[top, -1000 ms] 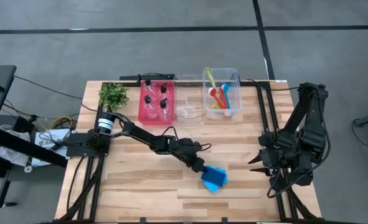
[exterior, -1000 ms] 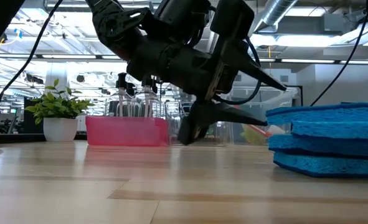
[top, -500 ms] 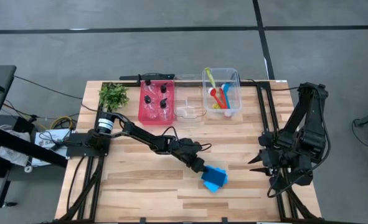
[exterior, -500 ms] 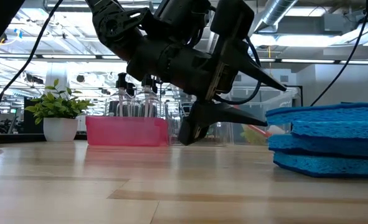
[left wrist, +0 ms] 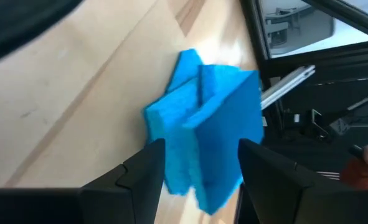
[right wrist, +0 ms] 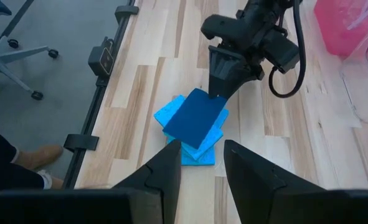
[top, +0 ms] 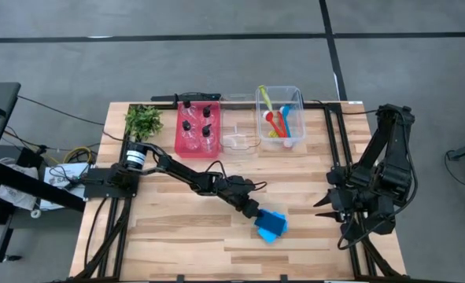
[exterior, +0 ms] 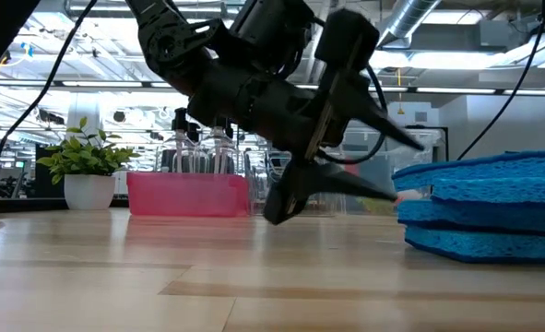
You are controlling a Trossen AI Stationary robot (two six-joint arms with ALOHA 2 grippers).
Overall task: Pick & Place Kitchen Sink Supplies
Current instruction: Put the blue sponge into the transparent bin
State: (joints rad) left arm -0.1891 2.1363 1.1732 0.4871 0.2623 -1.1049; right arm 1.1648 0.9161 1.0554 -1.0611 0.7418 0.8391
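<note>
The left gripper [top: 254, 211] is stretched low over the table's middle, its fingers [left wrist: 147, 177] spread and reaching around the near edge of the sponges [top: 271, 226]. The low view shows its fingertips at the stack's edge with one above and one below the top sponge's level; whether they press on it cannot be told. Nothing is lifted.

The sponges are blue rectangles lying in a loose, skewed stack on the wooden table [top: 177, 236], toward the front and right of centre.

The right gripper [top: 326, 206] waits at the table's right side, well apart from the stack, its fingers [right wrist: 165, 171] parted a little and empty.

At the back of the table, a red bin [top: 197, 128] holds four clear bottles [top: 207, 130] with black caps. Just right of it stands an empty-looking clear bin [top: 239, 126], then another clear bin [top: 280, 118] with red, blue and yellow-green brushes [top: 277, 119] in it. A plant [top: 143, 121] sits left of the red bin.

No brand, label or writing can be read on anything.

A person's shoe [right wrist: 37, 157] shows on the floor beside the table in the right wrist view.
</note>
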